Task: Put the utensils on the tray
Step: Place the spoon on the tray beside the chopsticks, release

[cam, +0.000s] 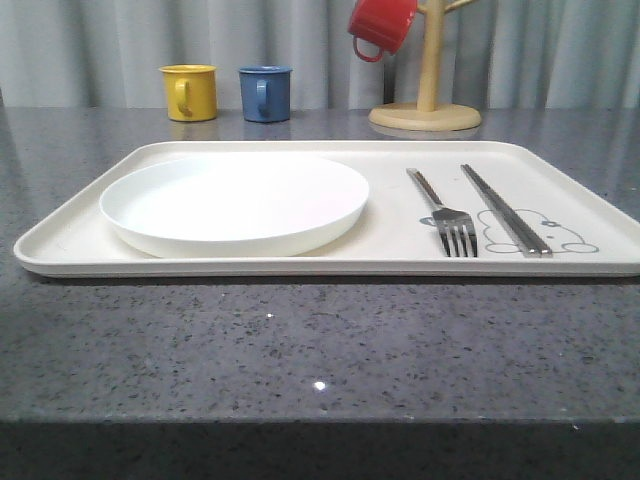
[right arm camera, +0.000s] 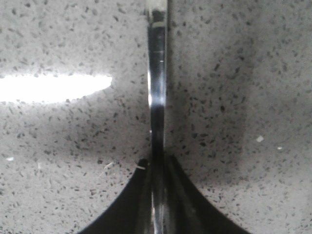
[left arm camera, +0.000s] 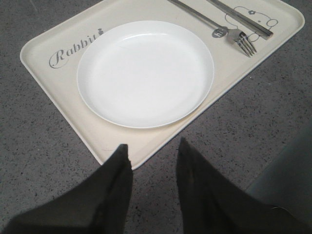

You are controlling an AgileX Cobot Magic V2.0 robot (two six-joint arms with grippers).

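The cream tray [cam: 400, 235] lies across the grey countertop. On its right part a four-tined fork [cam: 447, 220] lies beside a pair of flat metal chopsticks [cam: 505, 212], over the rabbit drawing. In the left wrist view my left gripper [left arm camera: 152, 148] stands open and empty above the tray's [left arm camera: 48, 46] near corner, with the fork [left arm camera: 204, 19] and chopsticks [left arm camera: 243, 20] at the far end. My right gripper [right arm camera: 157, 163] is shut on the handle of a slim silver utensil [right arm camera: 157, 87] over bare countertop; the utensil's head is out of view.
A round white plate [cam: 235, 200] fills the tray's left half, also seen in the left wrist view [left arm camera: 145, 73]. Behind the tray stand a yellow mug [cam: 190, 92], a blue mug [cam: 265, 93] and a wooden mug tree [cam: 427, 100] holding a red mug [cam: 382, 25].
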